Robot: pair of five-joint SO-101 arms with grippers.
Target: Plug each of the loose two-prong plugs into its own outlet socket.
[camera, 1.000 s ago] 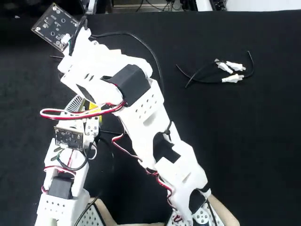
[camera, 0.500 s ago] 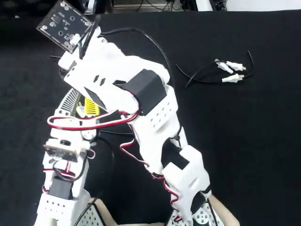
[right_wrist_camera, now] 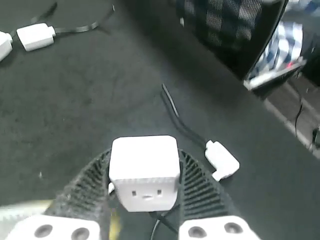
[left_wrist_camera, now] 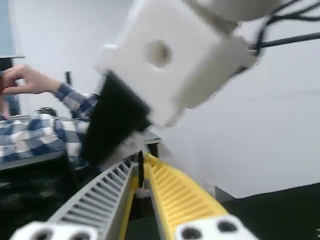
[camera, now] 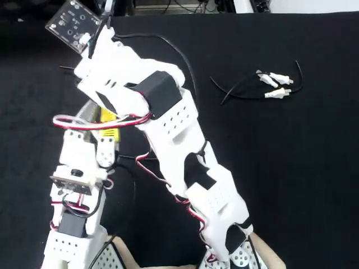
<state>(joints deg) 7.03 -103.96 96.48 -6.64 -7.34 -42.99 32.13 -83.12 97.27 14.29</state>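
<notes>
Black cloth covers the table (camera: 314,168). Right gripper (right_wrist_camera: 145,157) stays clamped on the outlet socket (right_wrist_camera: 145,175), a loose plug (right_wrist_camera: 222,161) just beyond its jaws. Left gripper (left_wrist_camera: 141,162), jaws pressed together, has rolled up beneath them, suggesting alignment is underway.

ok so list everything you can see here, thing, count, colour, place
white cube outlet block: one, white, held in the right gripper
white two-prong plugs on black cables: at least three, white; a cluster at the table's far right, one lying close beside the block
black cloth-covered table: one, black, under everything
right gripper: one, black ribbed, shut on the block
left gripper: one, grey and yellow, tucked under the right arm
</notes>
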